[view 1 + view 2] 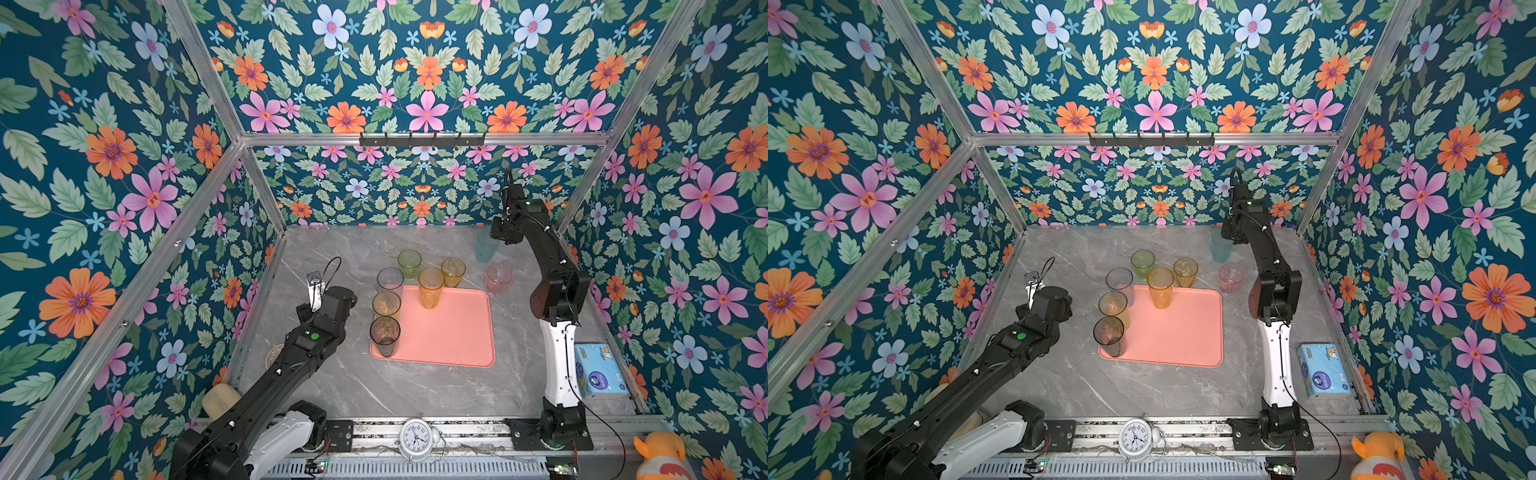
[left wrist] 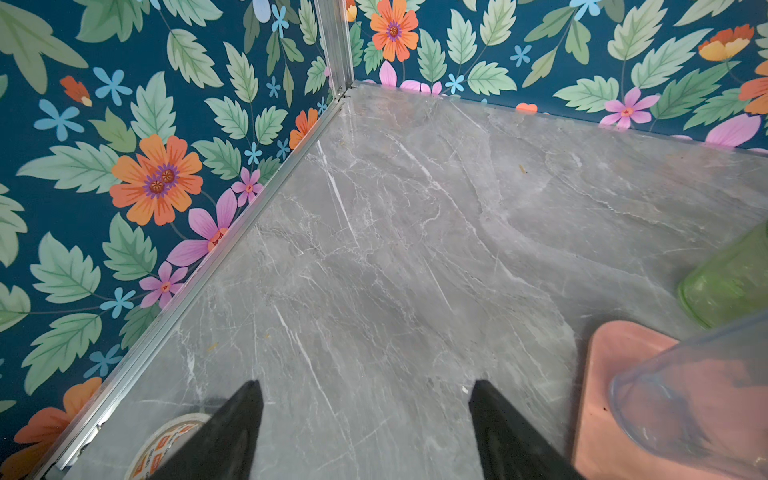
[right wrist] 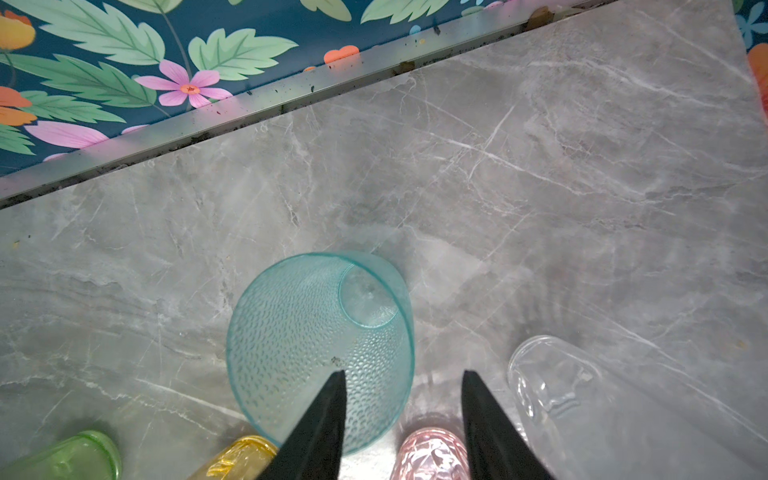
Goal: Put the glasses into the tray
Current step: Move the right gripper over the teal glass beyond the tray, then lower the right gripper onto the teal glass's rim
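Observation:
The salmon-pink tray (image 1: pixel 449 336) lies mid-table. Several tall glasses stand along its left and far edges, among them a smoky one (image 1: pixel 385 336) and an amber one (image 1: pixel 431 289). Behind the tray, a short green glass (image 1: pixel 409 264), a short amber glass (image 1: pixel 453 272) and a pink glass (image 1: pixel 498 278) stand on the table. My right gripper (image 3: pixel 403 372) is open at the back right. It straddles the rim of a pale blue glass (image 3: pixel 316 332), with one finger over the mouth. A clear glass (image 3: pixel 552 382) stands beside it. My left gripper (image 2: pixel 366 382) is open and empty, left of the tray.
A tape roll (image 2: pixel 166 436) lies by the left wall, near my left fingers. A blue tissue pack (image 1: pixel 600 370) sits at the right edge. An alarm clock (image 1: pixel 417 438) stands on the front rail, and an orange plush toy (image 1: pixel 660 457) sits at the front right. Floral walls enclose three sides.

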`<state>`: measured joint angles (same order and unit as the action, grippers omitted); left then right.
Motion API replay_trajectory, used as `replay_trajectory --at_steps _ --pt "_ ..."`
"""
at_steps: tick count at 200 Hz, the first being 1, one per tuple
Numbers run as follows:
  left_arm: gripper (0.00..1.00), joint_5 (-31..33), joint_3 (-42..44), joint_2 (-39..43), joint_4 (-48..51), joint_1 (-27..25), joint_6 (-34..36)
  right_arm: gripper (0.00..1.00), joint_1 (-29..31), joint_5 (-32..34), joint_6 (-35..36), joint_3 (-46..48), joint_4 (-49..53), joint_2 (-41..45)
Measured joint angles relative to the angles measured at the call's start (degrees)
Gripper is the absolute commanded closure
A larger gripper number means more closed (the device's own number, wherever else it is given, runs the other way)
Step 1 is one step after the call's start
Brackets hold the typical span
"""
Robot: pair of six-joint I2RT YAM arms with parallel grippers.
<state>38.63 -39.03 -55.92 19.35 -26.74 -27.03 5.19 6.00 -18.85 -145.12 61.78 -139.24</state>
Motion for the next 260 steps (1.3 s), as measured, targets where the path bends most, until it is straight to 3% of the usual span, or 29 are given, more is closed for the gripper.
replay_trajectory --at_steps 174,260 --pt "0.19 0.00 0.04 0.39 0.87 0.00 -0.02 0.59 -0.02 -1.33 -0.11 0.02 -1.62 -3.26" --pt "0.20 0.00 0.04 0.42 1.09 0.00 -0.02 0.68 -0.02 -1.75 -0.20 0.02 -1.95 -4.22"
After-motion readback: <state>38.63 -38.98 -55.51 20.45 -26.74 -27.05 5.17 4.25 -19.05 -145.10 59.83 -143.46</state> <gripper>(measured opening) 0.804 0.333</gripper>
